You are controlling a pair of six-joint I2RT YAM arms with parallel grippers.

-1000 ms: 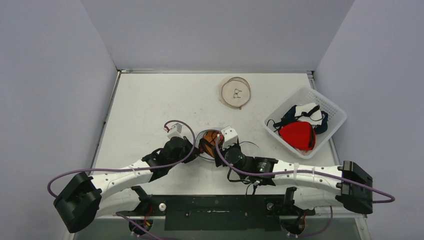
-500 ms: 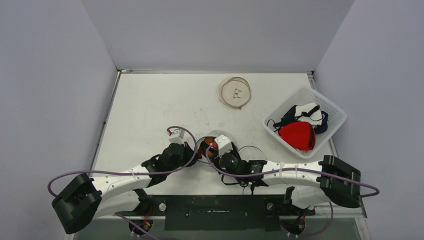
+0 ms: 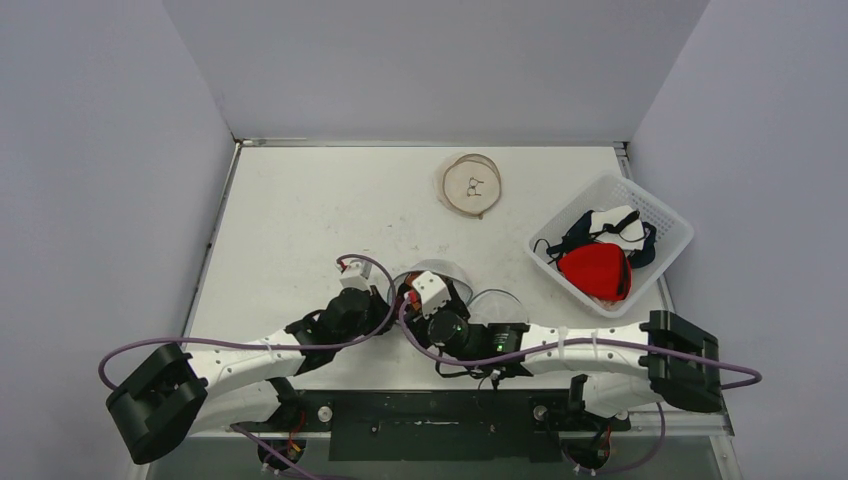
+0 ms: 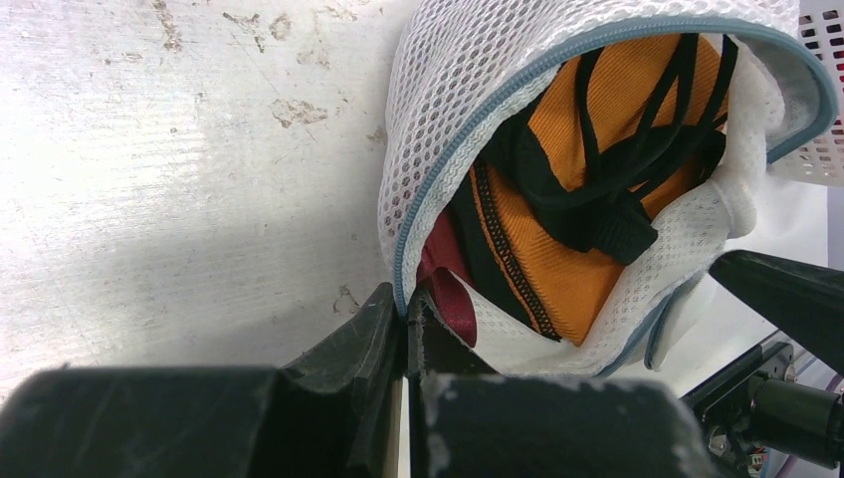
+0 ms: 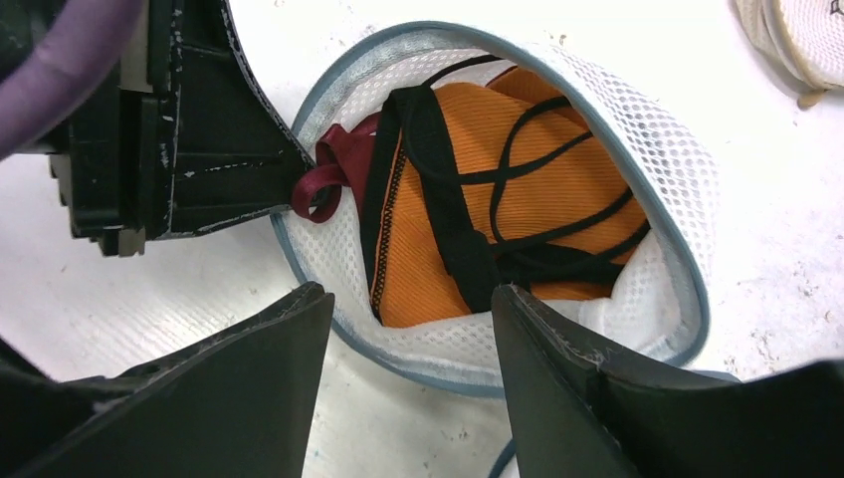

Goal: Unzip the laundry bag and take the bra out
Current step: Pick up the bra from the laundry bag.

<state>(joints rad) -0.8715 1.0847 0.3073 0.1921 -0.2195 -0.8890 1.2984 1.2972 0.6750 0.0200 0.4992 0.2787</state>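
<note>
Bra fills open laundry bag.

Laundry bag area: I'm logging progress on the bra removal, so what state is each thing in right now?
laundry bag, unzipped, mouth gaping open.
bra, orange, inside the bag, not yet gripped.
left gripper, shut on the bag's rim.
right gripper, open above the bag's mouth, holding nothing.
basket, holding a red garment and others.
second mesh bag, lying flat, apart from both arms.
</note>
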